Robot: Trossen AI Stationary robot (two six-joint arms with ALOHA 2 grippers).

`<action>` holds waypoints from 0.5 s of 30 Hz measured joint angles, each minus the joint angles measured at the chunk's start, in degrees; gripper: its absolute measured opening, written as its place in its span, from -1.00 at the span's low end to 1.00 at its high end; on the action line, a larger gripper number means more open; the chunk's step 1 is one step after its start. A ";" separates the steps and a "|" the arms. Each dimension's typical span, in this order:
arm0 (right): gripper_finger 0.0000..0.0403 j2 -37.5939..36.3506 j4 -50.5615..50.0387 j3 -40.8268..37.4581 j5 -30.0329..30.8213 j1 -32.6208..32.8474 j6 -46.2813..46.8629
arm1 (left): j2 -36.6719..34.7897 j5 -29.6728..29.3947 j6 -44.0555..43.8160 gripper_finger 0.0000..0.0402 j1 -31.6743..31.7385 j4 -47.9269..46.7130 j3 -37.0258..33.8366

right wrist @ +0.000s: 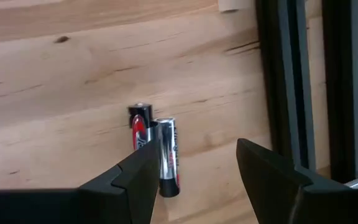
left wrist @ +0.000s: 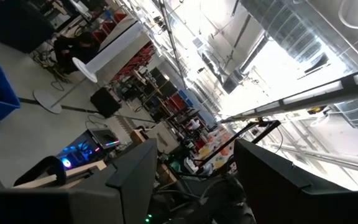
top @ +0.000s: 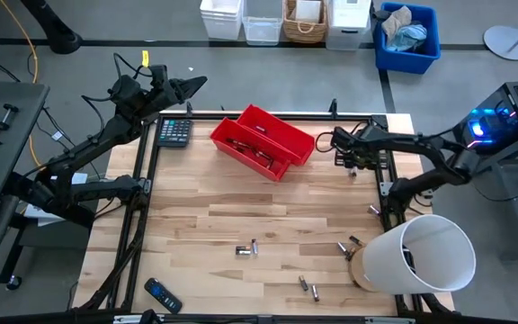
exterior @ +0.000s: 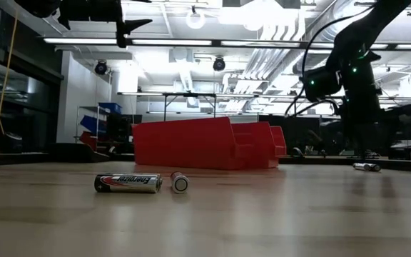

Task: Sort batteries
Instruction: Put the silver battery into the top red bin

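The right gripper point(right wrist: 194, 171) hung open, empty, just above two batteries point(right wrist: 157, 152) lying side by side, right of the red bins point(top: 263, 141). More batteries point(top: 246, 249) lay scattered nearer the table's front edge. The left gripper point(top: 187, 87), also unclenched, waited raised left of the bins.

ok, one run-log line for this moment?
phase: reach | right claw: open, over two batteries by table's right edge | left claw: open, raised, waiting | red bins: rear centre
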 joint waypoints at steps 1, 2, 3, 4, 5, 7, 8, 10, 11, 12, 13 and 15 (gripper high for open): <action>0.02 0.25 0.02 0.00 -0.15 -0.31 -0.51 | 0.00 0.00 0.02 0.04 0.00 0.00 0.00; 0.02 0.61 0.02 0.00 -0.45 -0.52 -1.53 | 0.00 -0.01 0.00 0.04 0.00 0.00 0.00; 0.02 1.00 0.00 0.00 -0.81 -0.58 -2.31 | 0.00 0.00 0.00 0.04 0.00 0.00 0.00; 0.02 1.40 -0.04 0.00 -1.11 -0.58 -2.74 | 0.00 0.00 0.01 0.04 0.00 0.00 0.00; 0.02 1.78 -0.04 0.00 -1.53 -0.58 -3.10 | 0.00 0.00 0.02 0.04 0.00 0.00 0.00; 0.02 2.39 0.02 0.00 -1.81 -0.58 -3.16 | 0.00 0.00 0.02 0.04 0.00 0.00 0.00; 0.02 2.65 0.04 0.00 -1.81 -0.58 -3.16 | 0.00 0.00 0.02 0.04 0.00 0.00 0.00; 0.02 3.08 0.05 0.00 -1.85 -0.58 -3.16 | 0.00 0.00 0.02 0.04 0.00 0.00 0.00; 0.02 3.25 0.07 0.00 -1.89 -0.58 -3.16 | 0.00 0.00 0.02 0.04 0.00 0.00 0.00; 0.02 3.39 0.07 0.00 -1.96 -0.58 -3.18 | 0.00 0.00 0.02 0.04 0.00 0.00 0.00; 0.02 3.60 0.05 0.00 -2.11 -0.58 -3.25 | 0.00 0.00 0.04 0.04 0.00 0.00 0.00; 0.02 4.40 0.04 0.00 -2.33 -0.60 -3.71 | 0.00 0.00 0.04 0.04 0.00 0.00 0.00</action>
